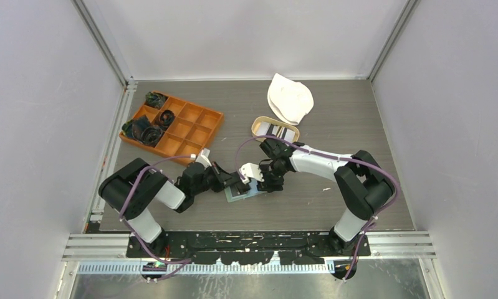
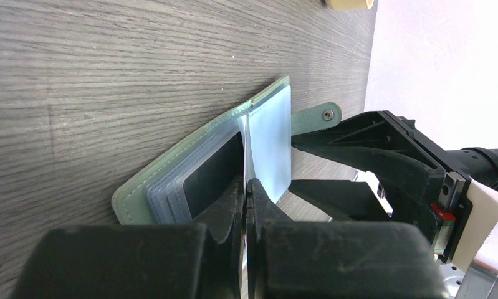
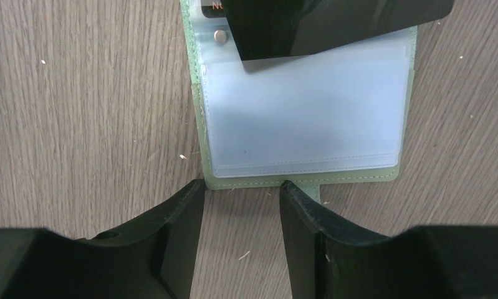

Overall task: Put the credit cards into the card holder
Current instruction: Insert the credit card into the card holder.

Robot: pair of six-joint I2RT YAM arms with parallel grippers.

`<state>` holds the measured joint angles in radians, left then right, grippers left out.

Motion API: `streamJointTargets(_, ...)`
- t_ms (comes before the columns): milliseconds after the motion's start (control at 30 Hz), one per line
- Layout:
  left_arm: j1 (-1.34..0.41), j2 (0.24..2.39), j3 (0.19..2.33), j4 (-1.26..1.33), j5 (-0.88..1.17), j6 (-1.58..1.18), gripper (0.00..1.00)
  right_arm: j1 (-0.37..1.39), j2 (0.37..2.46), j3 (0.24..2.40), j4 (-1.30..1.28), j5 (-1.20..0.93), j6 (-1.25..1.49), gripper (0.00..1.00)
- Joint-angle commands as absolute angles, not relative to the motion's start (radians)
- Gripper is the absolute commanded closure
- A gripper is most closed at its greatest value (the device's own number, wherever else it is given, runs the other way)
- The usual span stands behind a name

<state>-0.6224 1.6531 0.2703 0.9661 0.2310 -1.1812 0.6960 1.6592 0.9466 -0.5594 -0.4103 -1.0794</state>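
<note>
Wood-grain grey tabletop (image 1: 333, 124), white walls around. From above: sage-green card holder (image 1: 240, 194) spread open at the near middle, between left gripper (image 1: 237, 180) and right gripper (image 1: 268, 184); more credit cards (image 1: 278, 132) lying in an oval tan tray (image 1: 257, 128) behind. Left wrist: matte black fingers pinched together on a thin, upright black card; glossy black card (image 2: 215, 171) tucked beside it. Right wrist: jaws partly spread, empty, tips at the holder's stitched edge; black card slanting over the clear pocket.

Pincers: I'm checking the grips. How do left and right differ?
The left pincer is shut, pinching a black card over the card holder; the right pincer is open, gripping nothing. The left lies low over the table; the right points down at a slant. Both meet at the holder.
</note>
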Motion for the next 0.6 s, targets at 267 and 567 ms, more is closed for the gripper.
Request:
streamJointTargets(267,-0.639,1.742,0.260,1.128,0.225,-1.231,1.00,0.716,1.694,0.975,-0.578,-0.410,-1.098,0.48)
streamJointTargets(567,-0.640,1.683,0.296,0.888,0.268,-1.274,1.00,0.722,1.694,0.977,-0.580,-0.405,-1.098,0.48)
